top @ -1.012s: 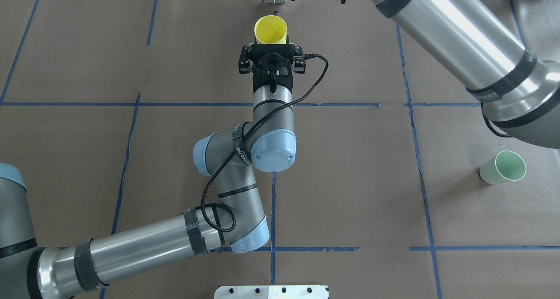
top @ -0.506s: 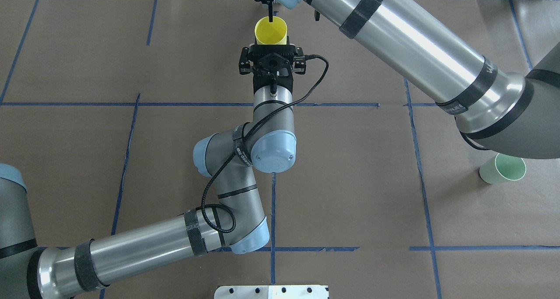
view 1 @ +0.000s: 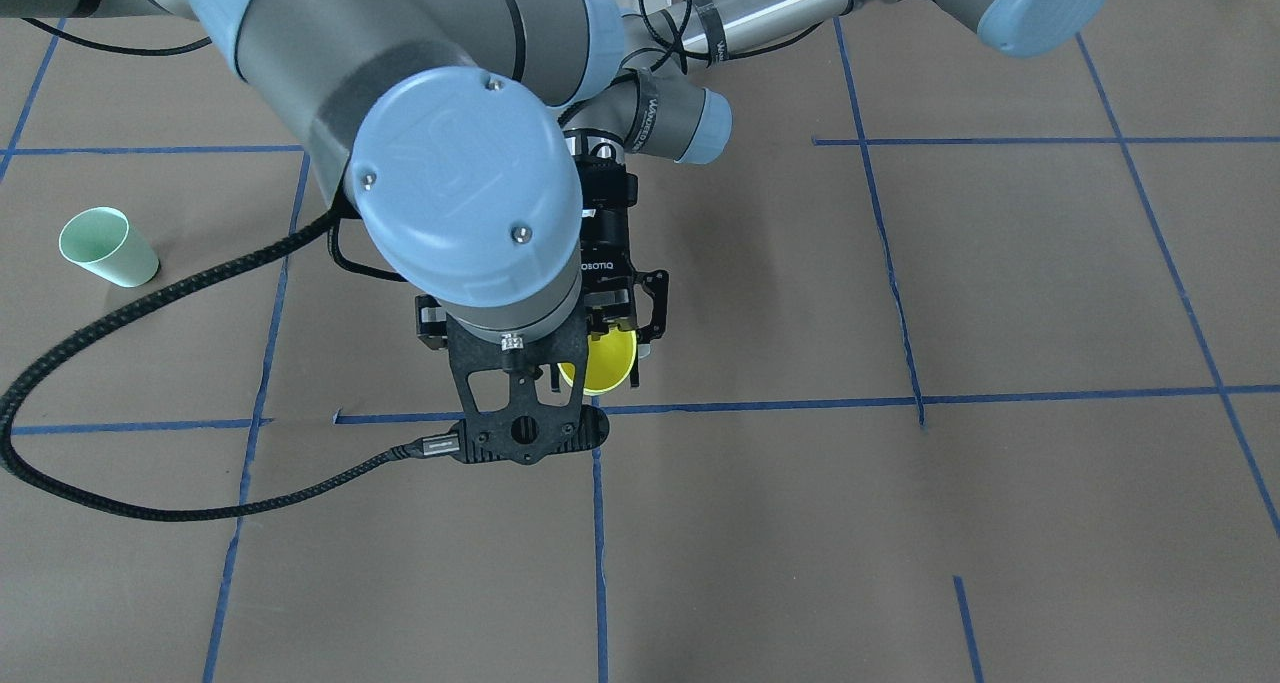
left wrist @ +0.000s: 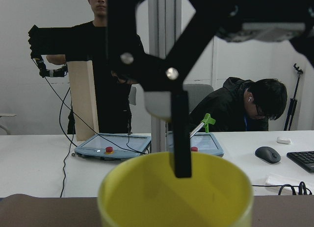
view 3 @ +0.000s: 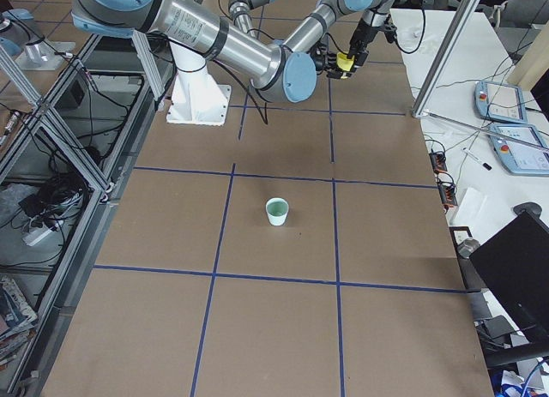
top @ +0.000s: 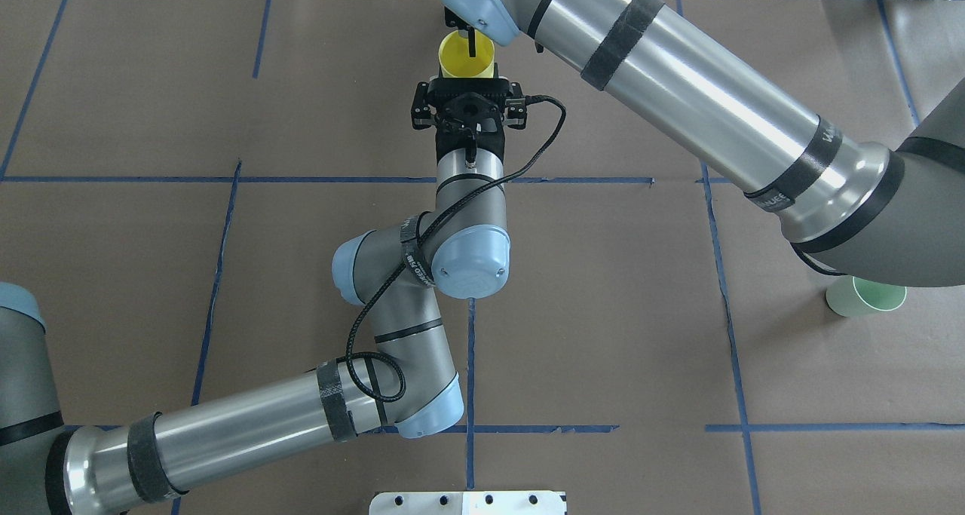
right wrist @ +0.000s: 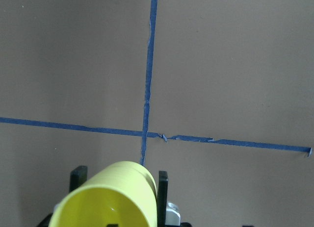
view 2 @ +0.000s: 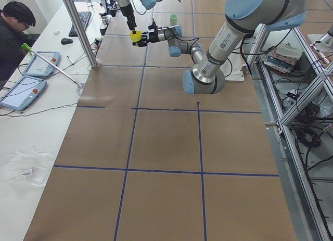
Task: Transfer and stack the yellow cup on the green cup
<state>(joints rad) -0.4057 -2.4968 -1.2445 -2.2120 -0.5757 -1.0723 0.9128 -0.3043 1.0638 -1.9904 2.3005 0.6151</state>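
The brown-papered table [top: 113,85] has both arms meeting at the middle of its far edge, which reads to me as a hand-over. The green cup sits over by the right edge, out of the left arm's easy reach.

My right arm [top: 701,85] slants across from the right edge. Its pincer [top: 469,36] hangs over the yellow cup with the fingers apart, one of them [left wrist: 181,138] dipped inside the rim, so I'd say it is set to pinch the wall.

My left arm [top: 226,424] stretches out from the near left corner. Its pincer [top: 467,84] lies level and is clamped across the yellow cup's sides, which leaves the mouth free for the other hand.

The yellow cup [top: 461,61] stands with its long axis vertical, mouth up and narrow base down. From the side views it seems to be held off the table.

The green cup [view 3: 277,211] stands upright, mouth up, well apart from all this.
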